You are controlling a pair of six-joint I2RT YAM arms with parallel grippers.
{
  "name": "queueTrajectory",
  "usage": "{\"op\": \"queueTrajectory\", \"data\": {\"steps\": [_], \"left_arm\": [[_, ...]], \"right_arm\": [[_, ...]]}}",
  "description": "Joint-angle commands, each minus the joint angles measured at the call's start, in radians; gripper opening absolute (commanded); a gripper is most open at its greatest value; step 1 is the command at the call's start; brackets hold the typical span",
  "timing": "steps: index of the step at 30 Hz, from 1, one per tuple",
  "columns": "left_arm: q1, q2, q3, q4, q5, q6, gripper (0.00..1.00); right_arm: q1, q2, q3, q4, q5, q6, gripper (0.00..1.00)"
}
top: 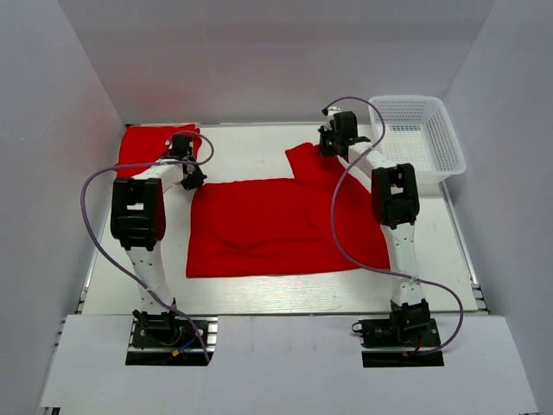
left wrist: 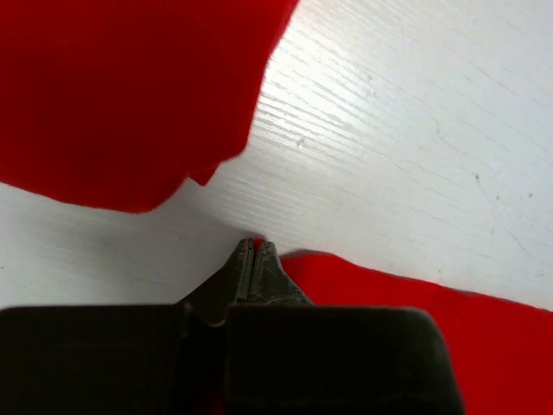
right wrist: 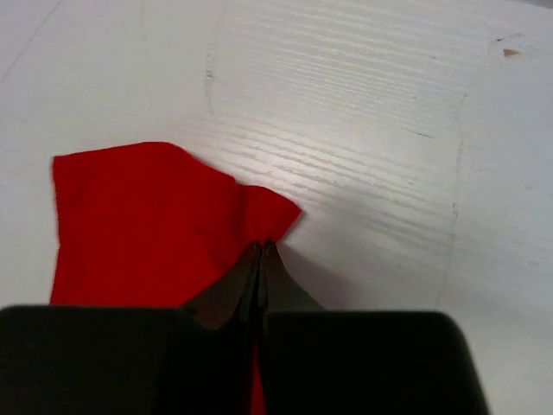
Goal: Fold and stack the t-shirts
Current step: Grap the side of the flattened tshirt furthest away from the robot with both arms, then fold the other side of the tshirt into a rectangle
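Red spread t-shirt (top: 276, 225) lies flat across the middle of the table (top: 259, 294). It's plain, no print, with soft wrinkles low on its left and a straight near hem. One sleeve (top: 307, 162) juts out at its far right corner. The folded t-shirt (top: 147, 143), same bright red, sits in the far left corner — close by, bare table between the two.
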Motion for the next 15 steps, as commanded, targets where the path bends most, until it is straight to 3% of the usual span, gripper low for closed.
{"op": "queueTrajectory", "data": {"steps": [1,5,15], "left_arm": [[-0.015,-0.081,-0.062,0.015,0.048,0.032,0.00],[-0.015,-0.180,-0.153,0.107,0.066,0.043,0.00],[-0.015,-0.367,-0.297,0.069,0.066,0.052,0.00]], "right_arm": [[0.000,-0.183,-0.109,0.124,-0.055,-0.047,0.00],[0.001,-0.338,-0.304,0.227,-0.085,-0.090,0.00],[0.000,-0.707,-0.768,0.305,-0.068,-0.078,0.00]]}}
